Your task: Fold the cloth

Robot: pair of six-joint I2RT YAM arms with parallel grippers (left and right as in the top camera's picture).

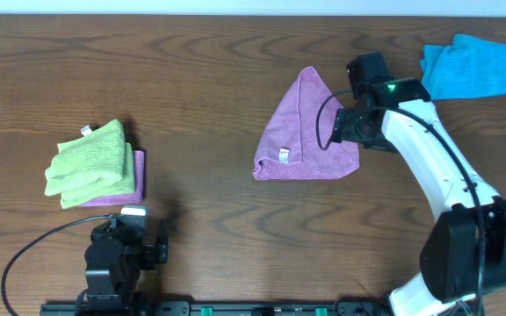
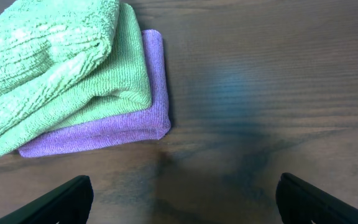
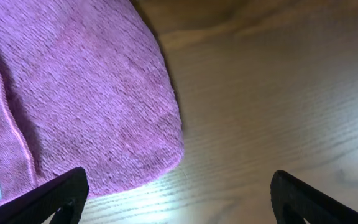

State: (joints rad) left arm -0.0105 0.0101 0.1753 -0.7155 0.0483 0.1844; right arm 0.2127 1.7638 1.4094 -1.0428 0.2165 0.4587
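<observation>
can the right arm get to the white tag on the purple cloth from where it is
Probably yes: the right hand is open at the edge of the cloth, the white tag lies at the opposite corner, and nothing stands between them.

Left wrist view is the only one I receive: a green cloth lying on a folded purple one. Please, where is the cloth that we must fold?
Observer: The tagged purple cloth lies near the middle of the table, loosely laid with one side flopped over.
Operator: Does the right gripper hold it?
Observer: No. The right gripper is open over the cloth's rounded corner and holds nothing.
Operator: Is something else on that side?
Observer: Yes, a blue cloth lies flat at the far right, apart from the tagged purple one.
</observation>
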